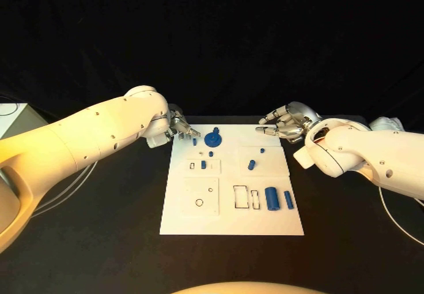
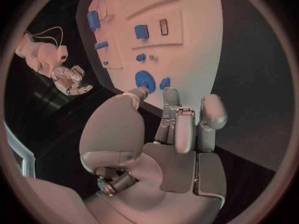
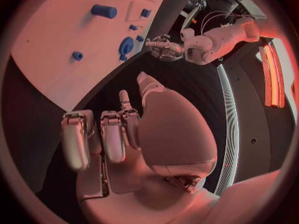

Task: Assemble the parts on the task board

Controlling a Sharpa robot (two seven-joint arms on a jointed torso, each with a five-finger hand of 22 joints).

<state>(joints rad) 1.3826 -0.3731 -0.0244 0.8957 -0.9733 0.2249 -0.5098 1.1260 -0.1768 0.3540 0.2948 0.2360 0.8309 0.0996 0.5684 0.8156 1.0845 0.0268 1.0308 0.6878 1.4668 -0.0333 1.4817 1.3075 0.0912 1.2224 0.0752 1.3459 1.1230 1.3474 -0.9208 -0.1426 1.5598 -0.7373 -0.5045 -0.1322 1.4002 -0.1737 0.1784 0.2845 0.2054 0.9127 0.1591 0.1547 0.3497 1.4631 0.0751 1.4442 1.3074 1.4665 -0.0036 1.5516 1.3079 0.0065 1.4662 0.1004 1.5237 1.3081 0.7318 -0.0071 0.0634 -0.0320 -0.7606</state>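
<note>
The flat white task board [image 1: 231, 214] is flanked at its far corners by the left hand [image 1: 179, 128] and right hand [image 1: 283, 125], fingers loosely apart, nothing held; a round blue disc [image 1: 213, 139] lies near the left hand

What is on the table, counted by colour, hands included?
Blue parts: 9, namely the round disc, two cylinders and six small pieces
White task board: 1
Silver hands: 2, the left hand and the right hand
Total: 12

white task board [image 1: 231, 223]; blue parts [image 1: 272, 199]
</note>
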